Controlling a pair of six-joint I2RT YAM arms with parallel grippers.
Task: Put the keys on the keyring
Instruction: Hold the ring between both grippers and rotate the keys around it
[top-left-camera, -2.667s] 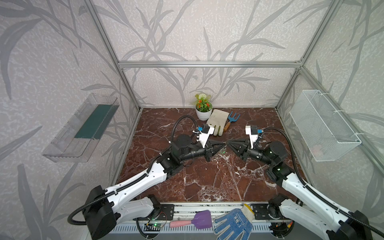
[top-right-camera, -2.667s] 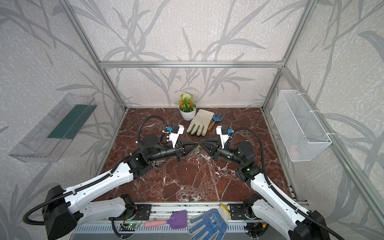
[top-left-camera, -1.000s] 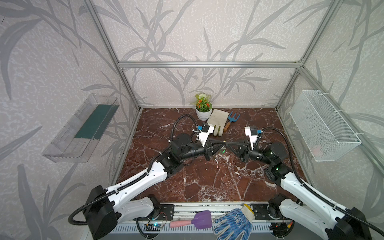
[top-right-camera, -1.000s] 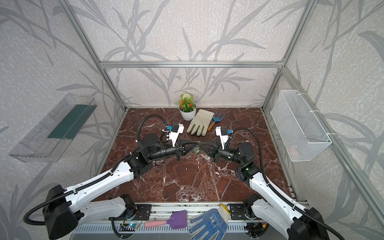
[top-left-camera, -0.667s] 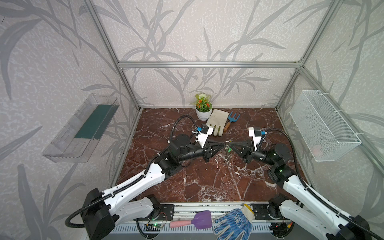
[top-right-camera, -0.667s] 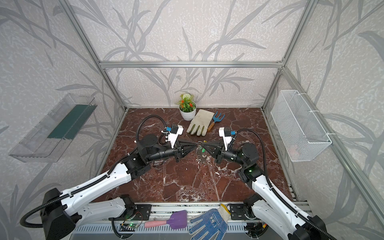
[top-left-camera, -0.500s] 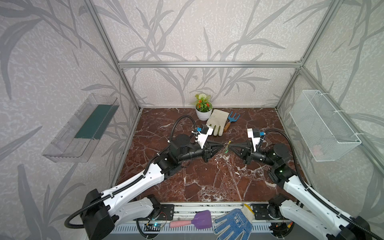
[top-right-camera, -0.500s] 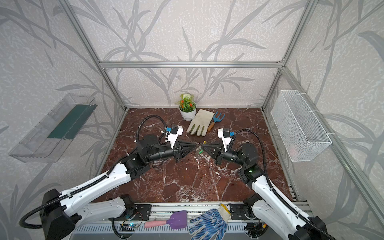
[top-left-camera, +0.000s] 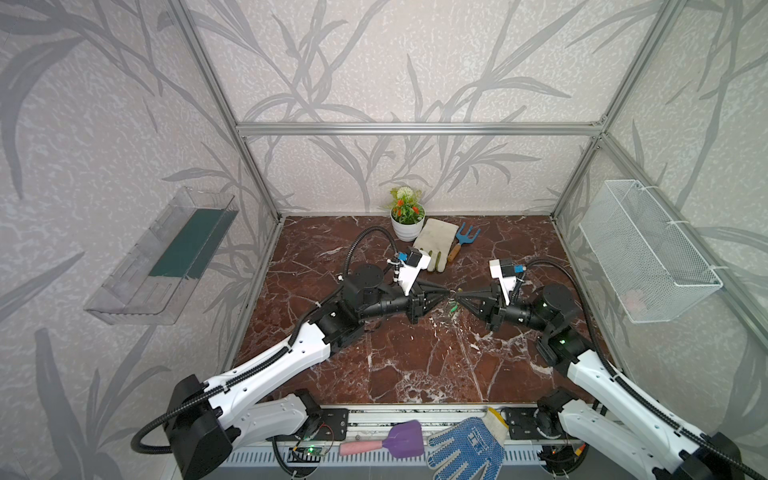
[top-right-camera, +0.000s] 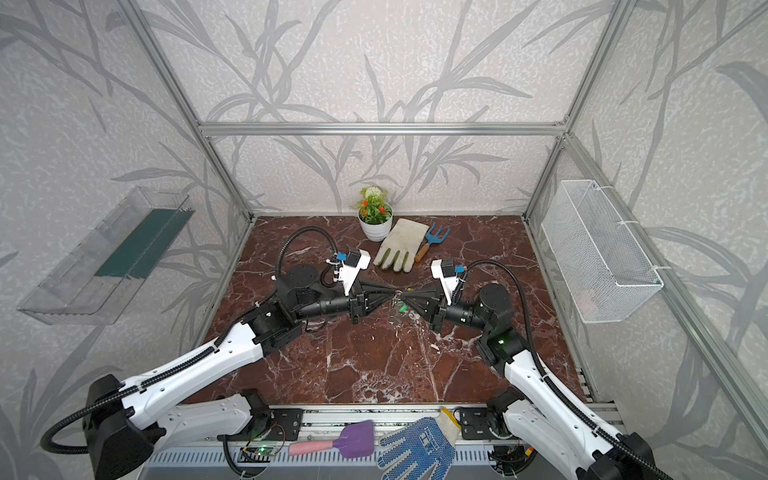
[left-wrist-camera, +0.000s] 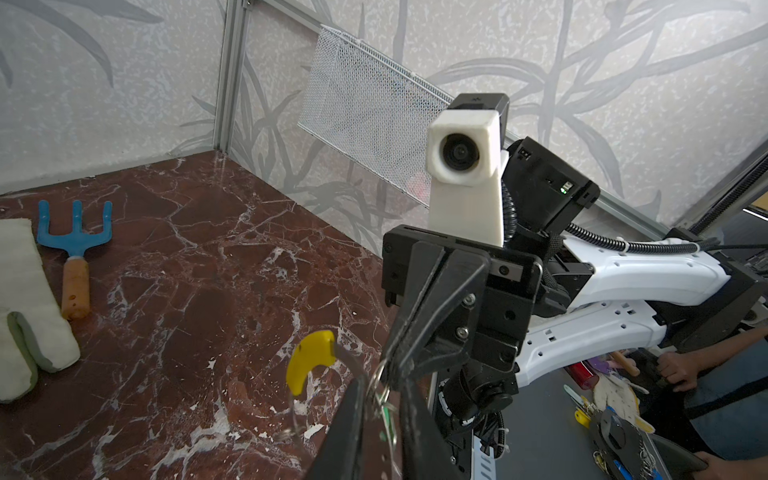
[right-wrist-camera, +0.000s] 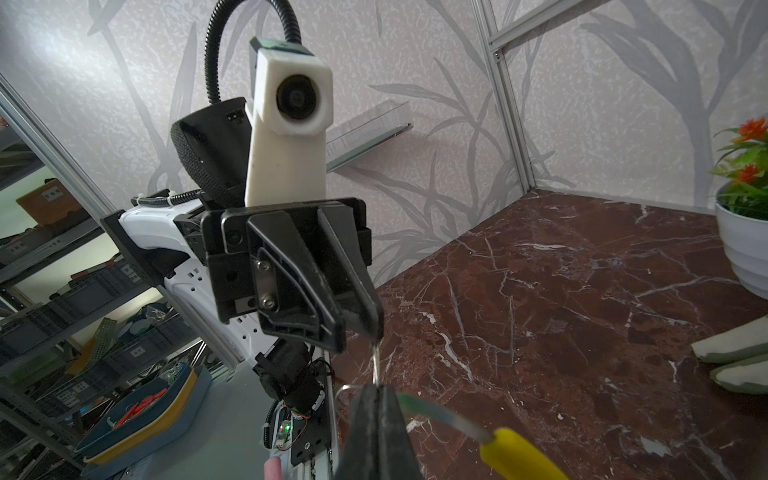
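In both top views my two grippers meet tip to tip above the middle of the marble floor. My right gripper (right-wrist-camera: 376, 388) is shut on the keyring (right-wrist-camera: 457, 424), a thin grey hoop with a yellow sleeve (left-wrist-camera: 309, 363). My left gripper (left-wrist-camera: 384, 386) stands open by a narrow gap. The keys (left-wrist-camera: 386, 415), a small green tag on a thin wire loop, hang in that gap. I cannot tell whether the pads touch the loop. The keys (top-left-camera: 453, 308) dangle just under the tips, between left gripper (top-left-camera: 446, 296) and right gripper (top-left-camera: 458, 296).
A flower pot (top-left-camera: 407, 226), a pale glove (top-left-camera: 434, 245) and a blue hand rake (top-left-camera: 463, 241) lie at the back of the floor. A wire basket (top-left-camera: 644, 253) hangs on the right wall, a clear shelf (top-left-camera: 166, 257) on the left.
My left jaws have parted a little. Both grippers stay tip to tip, and the meeting point shifted only slightly.
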